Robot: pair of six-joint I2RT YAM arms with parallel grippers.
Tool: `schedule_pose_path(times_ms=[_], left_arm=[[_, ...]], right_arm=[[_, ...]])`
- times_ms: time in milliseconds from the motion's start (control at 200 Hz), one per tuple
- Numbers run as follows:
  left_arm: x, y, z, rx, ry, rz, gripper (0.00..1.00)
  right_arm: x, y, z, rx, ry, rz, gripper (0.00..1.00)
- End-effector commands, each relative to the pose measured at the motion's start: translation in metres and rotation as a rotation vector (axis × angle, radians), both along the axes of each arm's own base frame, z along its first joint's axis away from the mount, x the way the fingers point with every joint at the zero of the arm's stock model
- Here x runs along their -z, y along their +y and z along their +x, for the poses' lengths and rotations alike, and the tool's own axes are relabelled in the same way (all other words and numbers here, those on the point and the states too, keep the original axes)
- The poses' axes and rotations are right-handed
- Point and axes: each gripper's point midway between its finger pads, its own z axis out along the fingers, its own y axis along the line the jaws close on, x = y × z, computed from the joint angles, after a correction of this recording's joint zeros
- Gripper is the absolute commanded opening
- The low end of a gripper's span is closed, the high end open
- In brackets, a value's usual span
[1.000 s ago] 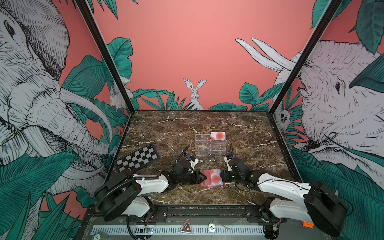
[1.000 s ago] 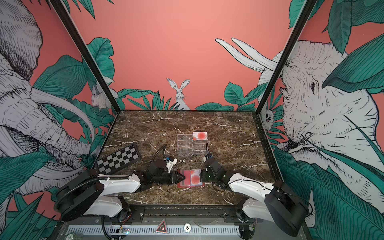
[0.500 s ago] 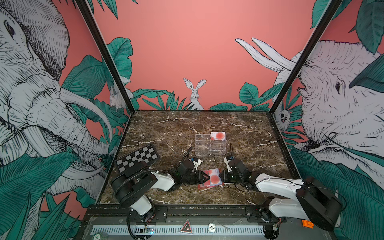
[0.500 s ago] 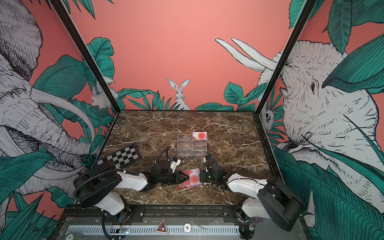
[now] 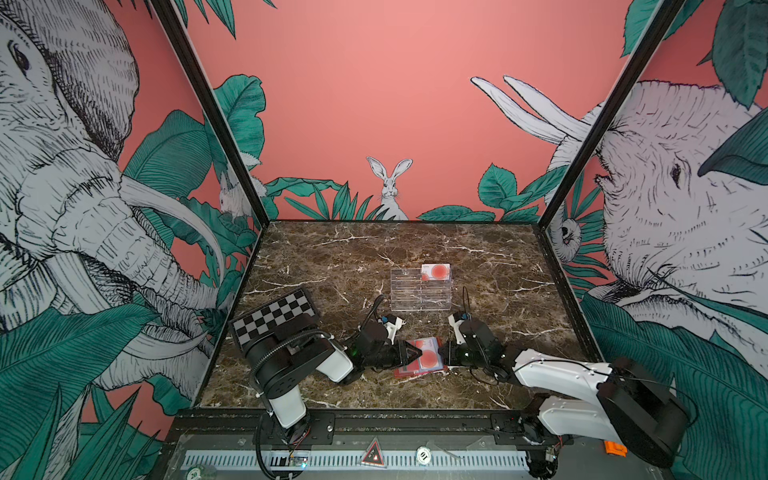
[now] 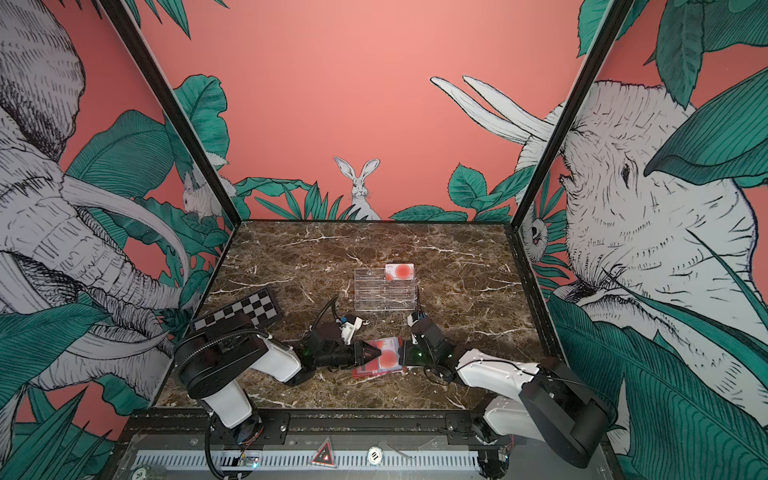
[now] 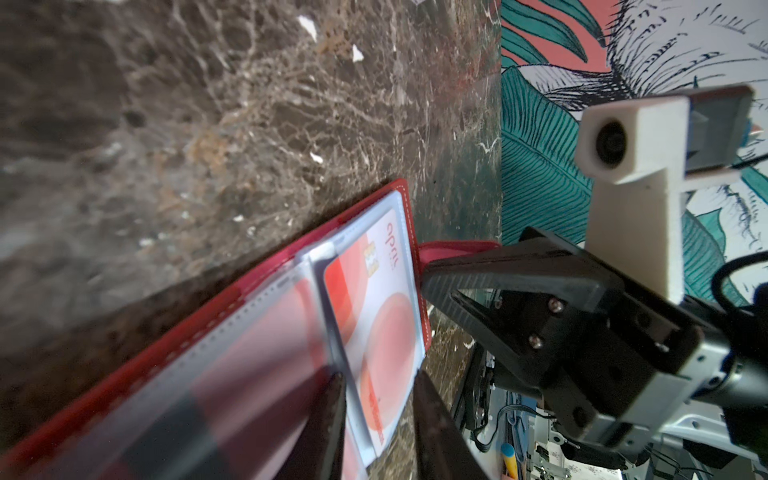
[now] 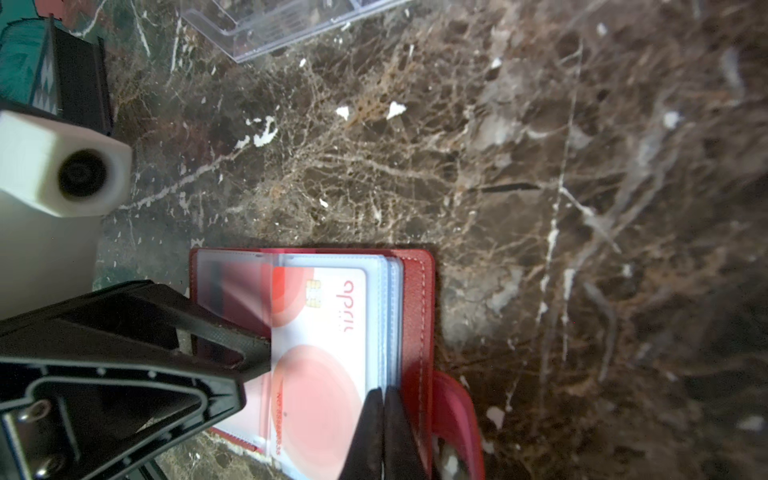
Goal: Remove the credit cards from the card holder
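Observation:
The red card holder lies open on the marble table near the front, in both top views. A white credit card with a red circle sits in its clear sleeve, and a red card with a dark stripe shows under the neighbouring sleeve. My left gripper reaches in from the left, its jaws slightly apart, tips over the white card's end. My right gripper is shut, fingers pressed together at the sleeves' edge beside the red cover and snap tab.
A clear acrylic tiered stand stands behind the holder with another white red-circle card in its top tier. A black-and-white chequered board lies at the left. Printed walls enclose the table on three sides.
My left gripper has slid rightward over the open holder onto the white card, and its jaws have narrowed. The right gripper has stayed at the holder's right edge and closed fully.

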Motion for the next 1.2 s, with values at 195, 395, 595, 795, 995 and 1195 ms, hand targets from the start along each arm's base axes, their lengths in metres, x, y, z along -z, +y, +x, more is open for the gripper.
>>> schedule_pose_path(times_ms=[195, 395, 595, 795, 995, 1195], left_arm=[[0.018, 0.011, -0.005, -0.029, 0.031, 0.044, 0.30], [0.022, 0.012, -0.005, -0.029, 0.038, 0.050, 0.29], [0.025, 0.013, -0.006, -0.032, 0.038, 0.049, 0.25], [0.025, 0.014, -0.006, -0.037, 0.037, 0.041, 0.15], [0.025, 0.011, -0.005, -0.031, 0.037, 0.035, 0.05], [0.023, 0.012, -0.006, -0.038, 0.045, 0.032, 0.00]], right_arm=[[-0.015, 0.008, 0.002, -0.024, -0.020, 0.026, 0.05], [0.000, 0.016, 0.002, -0.036, 0.005, 0.026, 0.04], [0.009, 0.023, -0.001, -0.054, 0.021, 0.017, 0.04], [0.018, 0.013, -0.005, -0.030, 0.039, -0.020, 0.04], [0.018, 0.012, -0.006, -0.027, 0.040, -0.020, 0.03], [0.020, 0.009, -0.006, -0.020, 0.044, -0.040, 0.03]])
